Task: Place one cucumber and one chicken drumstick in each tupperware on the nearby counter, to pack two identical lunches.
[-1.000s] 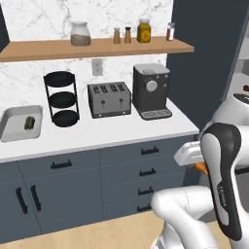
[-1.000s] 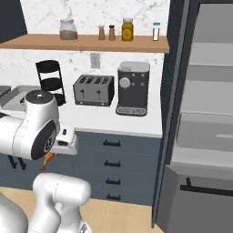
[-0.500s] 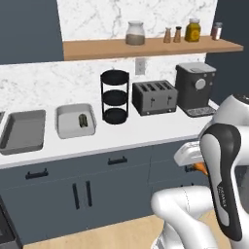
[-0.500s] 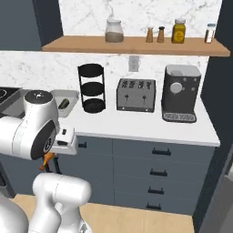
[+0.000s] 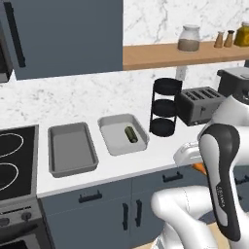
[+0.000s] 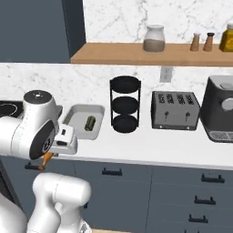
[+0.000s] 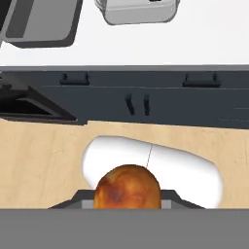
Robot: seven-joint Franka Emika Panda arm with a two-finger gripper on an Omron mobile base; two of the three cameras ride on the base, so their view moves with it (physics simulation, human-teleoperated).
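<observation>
White counter [image 5: 146,163]: from your left you see two grey tupperware containers side by side, the left tupperware [image 5: 71,149] and the right tupperware [image 5: 121,133], then a black three-tier rack [image 5: 165,107] and a dark toaster [image 5: 202,104]. Farther right stands what looks like a coffee machine [image 6: 221,109]. A wooden shelf [image 6: 150,52] above carries jars.

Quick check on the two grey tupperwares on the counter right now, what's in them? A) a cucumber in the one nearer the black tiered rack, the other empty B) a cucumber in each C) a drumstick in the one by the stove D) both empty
A: the tupperware nearer the tiered rack holds a single cucumber, while the tupperware by the stove shows only its bare grey floor.
</observation>
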